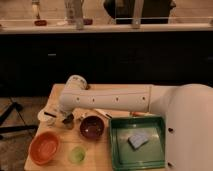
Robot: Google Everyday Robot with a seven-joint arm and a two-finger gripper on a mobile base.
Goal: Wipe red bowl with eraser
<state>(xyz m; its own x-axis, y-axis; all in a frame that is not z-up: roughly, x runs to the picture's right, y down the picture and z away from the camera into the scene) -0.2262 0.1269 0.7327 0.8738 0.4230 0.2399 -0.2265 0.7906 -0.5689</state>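
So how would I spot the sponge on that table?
Look at the wooden table, then the green tray at its right end. The sponge is the blue-grey pad lying in it, the only thing there; the gripper hangs left of the tray.

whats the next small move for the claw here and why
Probably a short shift right, toward the dark red bowl. The claw hangs well above the table's left side beside the white cup, just left of that bowl. The eraser isn't visible, so a grasp can't be confirmed.
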